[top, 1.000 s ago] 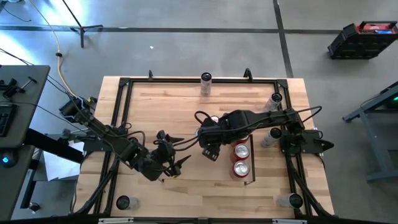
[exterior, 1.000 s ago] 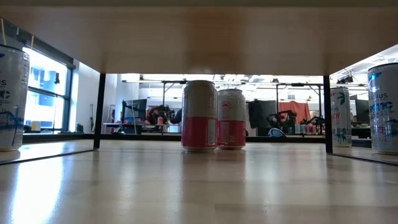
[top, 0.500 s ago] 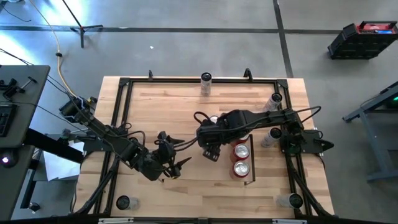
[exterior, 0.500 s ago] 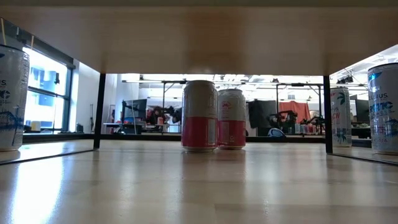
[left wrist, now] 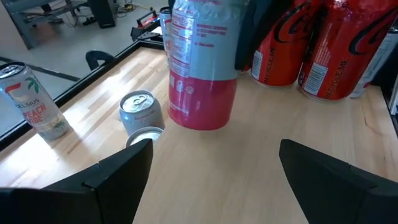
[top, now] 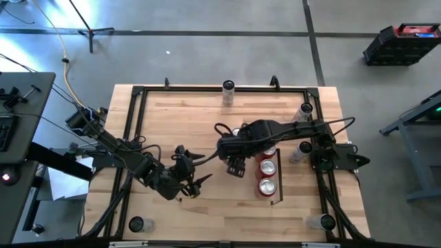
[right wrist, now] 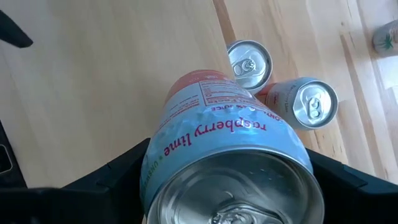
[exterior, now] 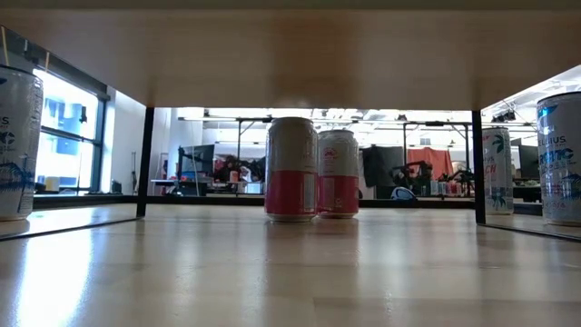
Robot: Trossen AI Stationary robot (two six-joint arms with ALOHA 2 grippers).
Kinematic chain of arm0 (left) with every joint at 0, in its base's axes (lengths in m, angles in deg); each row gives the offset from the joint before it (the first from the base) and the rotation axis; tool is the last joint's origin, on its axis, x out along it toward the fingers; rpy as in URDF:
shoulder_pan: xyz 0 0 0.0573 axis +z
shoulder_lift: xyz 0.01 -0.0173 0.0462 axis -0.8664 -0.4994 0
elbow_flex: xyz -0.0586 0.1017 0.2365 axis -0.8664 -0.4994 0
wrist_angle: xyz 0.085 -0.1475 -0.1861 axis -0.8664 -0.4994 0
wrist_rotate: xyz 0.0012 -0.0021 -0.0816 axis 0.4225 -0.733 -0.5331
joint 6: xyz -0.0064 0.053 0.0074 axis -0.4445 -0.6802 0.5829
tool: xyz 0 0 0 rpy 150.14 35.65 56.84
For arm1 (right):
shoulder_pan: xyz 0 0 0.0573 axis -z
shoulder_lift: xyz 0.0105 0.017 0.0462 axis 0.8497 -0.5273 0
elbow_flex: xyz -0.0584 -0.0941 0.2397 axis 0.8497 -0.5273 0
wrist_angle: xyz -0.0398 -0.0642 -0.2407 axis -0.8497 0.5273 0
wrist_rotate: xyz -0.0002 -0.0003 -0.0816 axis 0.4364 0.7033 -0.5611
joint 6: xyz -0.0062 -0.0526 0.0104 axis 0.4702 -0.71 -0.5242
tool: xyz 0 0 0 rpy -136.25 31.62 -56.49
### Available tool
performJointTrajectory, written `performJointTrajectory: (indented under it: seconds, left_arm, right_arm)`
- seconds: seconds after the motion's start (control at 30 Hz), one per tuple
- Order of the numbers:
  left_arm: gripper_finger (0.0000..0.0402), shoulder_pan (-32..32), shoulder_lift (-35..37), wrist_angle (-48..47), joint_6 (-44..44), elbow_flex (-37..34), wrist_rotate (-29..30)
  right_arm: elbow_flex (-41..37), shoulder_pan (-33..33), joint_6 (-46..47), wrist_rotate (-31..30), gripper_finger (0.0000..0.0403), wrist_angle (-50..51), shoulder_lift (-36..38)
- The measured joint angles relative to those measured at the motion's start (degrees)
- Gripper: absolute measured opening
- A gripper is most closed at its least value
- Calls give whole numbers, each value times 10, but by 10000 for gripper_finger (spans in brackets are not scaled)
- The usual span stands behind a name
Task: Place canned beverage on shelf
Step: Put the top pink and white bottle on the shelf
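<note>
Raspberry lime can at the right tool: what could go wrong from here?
1. The right tool sits around the raspberry lime can, which stands upright on the wood. Pulling away crookedly could tip it.
2. Three red cans stand just to its right, and two silver-topped cans are close by. A sideways swing may knock them.
3. The left tool waits open, pointed at the same can. The arms could clash if both move.

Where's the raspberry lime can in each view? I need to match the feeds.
Right wrist view: raspberry lime can fills the centre, between the fingers.
Left wrist view: upper middle, upright.
High view: hidden under the right gripper.
Low view: cannot tell; two similar cans stand centre.
Landmark: red cans beside it in the high and left wrist views.
</note>
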Motion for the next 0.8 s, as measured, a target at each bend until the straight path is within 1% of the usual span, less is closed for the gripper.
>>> performJointTrajectory:
  seconds: [0.17, 0.33, 0.47, 0.53, 0.63, 0.77, 0.8]
  left_arm:
    - [341, 8, -12, 3, -34, 0, 0]
    - [341, 38, -32, 5, -43, 0, 0]
    - [341, 52, -40, 8, -62, 0, 20]
    - [341, 58, -40, 21, -72, 0, 19]
    - [341, 67, -40, 34, -86, 0, 3]
    - [341, 86, -41, 52, -91, 0, -66]
    - [341, 92, -45, 58, -91, 0, -72]
  right_arm:
    - [0, -3, -1, 1, 302, 0, 0]
    - [0, -9, -1, 8, 302, 1, 0]
    - [0, -15, 0, 22, 302, 0, 0]
    - [0, -19, -1, 30, 302, 0, 0]
    - [0, -19, -1, 28, 302, 0, 0]
    - [0, -16, -1, 18, 302, 0, 0]
    - [0, -13, -1, 18, 302, 0, 0]
